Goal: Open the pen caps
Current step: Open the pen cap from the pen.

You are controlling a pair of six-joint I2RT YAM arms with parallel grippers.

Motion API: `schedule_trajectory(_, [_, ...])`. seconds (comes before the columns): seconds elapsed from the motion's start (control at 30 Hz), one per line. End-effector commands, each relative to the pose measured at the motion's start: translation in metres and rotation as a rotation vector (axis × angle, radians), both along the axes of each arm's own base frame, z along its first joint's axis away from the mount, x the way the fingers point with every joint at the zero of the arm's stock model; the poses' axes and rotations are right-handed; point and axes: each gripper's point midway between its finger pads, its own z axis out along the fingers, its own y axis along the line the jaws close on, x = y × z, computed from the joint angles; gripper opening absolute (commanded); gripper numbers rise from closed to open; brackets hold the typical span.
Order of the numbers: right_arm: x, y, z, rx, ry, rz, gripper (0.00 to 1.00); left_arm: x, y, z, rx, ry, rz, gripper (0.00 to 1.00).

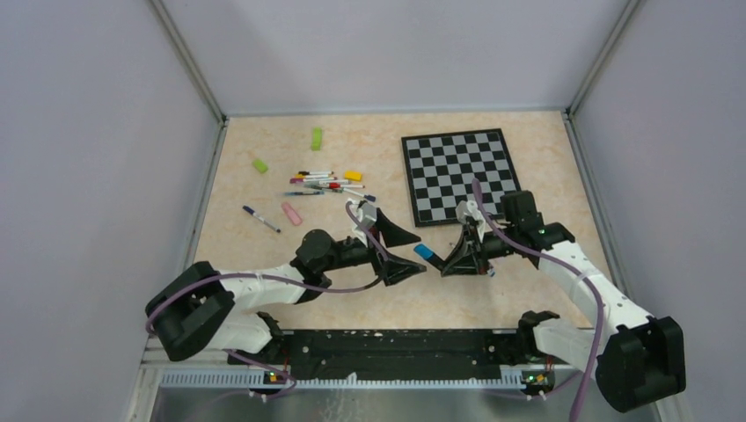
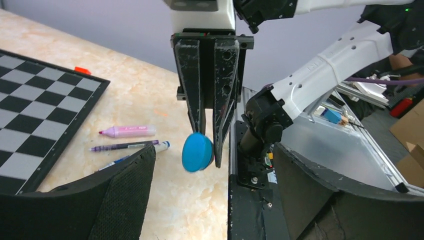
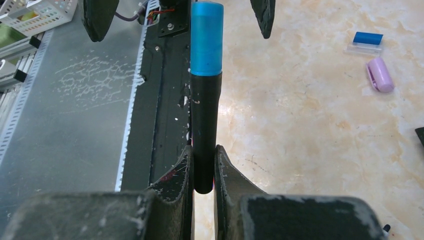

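Blue cap (image 3: 206, 37) is on its black pen (image 3: 205, 115), held in mid-air over the near middle of the worktop (image 1: 352, 132), between the two arms. Right end effector (image 3: 204, 150) is clenched on the barrel's rear end, with the capped end pointing at the left arm.

Left end effector (image 1: 419, 253) is released. Its fingers (image 3: 97, 17) are spread wide either side of the cap, with a gap on both sides and no contact. The left wrist view shows the cap end-on, roughly centred between its own pads.

Around it:
- Chessboard (image 1: 457, 176) lies flat, far right of centre, behind the right arm.
- Pink highlighter (image 2: 127, 131), purple pen (image 2: 125, 146) and a blue-tipped pen (image 2: 120, 160) lie on the worktop just beside the board's edge, under the right arm.
- Main pen cluster (image 1: 325, 183) sits left of the board, with a yellow block (image 1: 353, 176) at its right edge.
- A lone pen (image 1: 261, 219) lies further left. There are two green blocks (image 1: 316, 138), one of them far and one left of the cluster.
- A loose blue piece (image 3: 367, 37) and a lilac cap-like piece (image 3: 379, 74) are on the worktop, well off to the side.

Nothing sits between the left fingers and the cap. Print on the pens is too small to read.
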Motion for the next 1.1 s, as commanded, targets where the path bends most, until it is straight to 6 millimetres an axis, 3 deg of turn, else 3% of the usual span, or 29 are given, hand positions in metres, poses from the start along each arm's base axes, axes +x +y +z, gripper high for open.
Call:
schedule_trajectory(0.0, [-0.004,0.006,0.003,0.041,-0.015,0.047,0.0,-0.009,-0.007,0.035,-0.11,-0.094,-0.092,0.85])
schedule_trajectory(0.13, [-0.005,0.008,0.003,0.043,-0.014,0.054,0.0,-0.01,-0.014,0.033,-0.112,-0.074,-0.129,0.67])
schedule_trajectory(0.23, [-0.006,0.007,0.003,0.041,-0.012,0.054,0.0,-0.012,-0.017,0.032,-0.105,-0.062,-0.158,0.39])
schedule_trajectory(0.27, [-0.005,0.008,0.003,0.04,-0.015,0.053,0.0,-0.013,-0.018,0.031,-0.101,-0.057,-0.168,0.35])
schedule_trajectory(0.37, [-0.005,0.008,0.004,0.042,-0.02,0.053,0.0,-0.016,-0.018,0.028,-0.094,-0.045,-0.184,0.34])
schedule_trajectory(0.57, [-0.006,0.007,0.004,0.042,-0.016,0.051,0.0,-0.019,-0.015,0.023,-0.085,-0.031,-0.187,0.48])
schedule_trajectory(0.73, [-0.005,0.008,0.004,0.043,-0.015,0.052,0.0,-0.02,-0.015,0.017,-0.071,-0.019,-0.196,0.49])
schedule_trajectory(0.9, [-0.006,0.008,0.004,0.045,-0.009,0.053,0.0,-0.019,-0.016,0.014,-0.065,-0.015,-0.192,0.33])
schedule_trajectory(1.07, [-0.005,0.008,0.003,0.045,-0.004,0.05,0.0,-0.018,-0.017,0.013,-0.053,-0.015,-0.19,0.04])
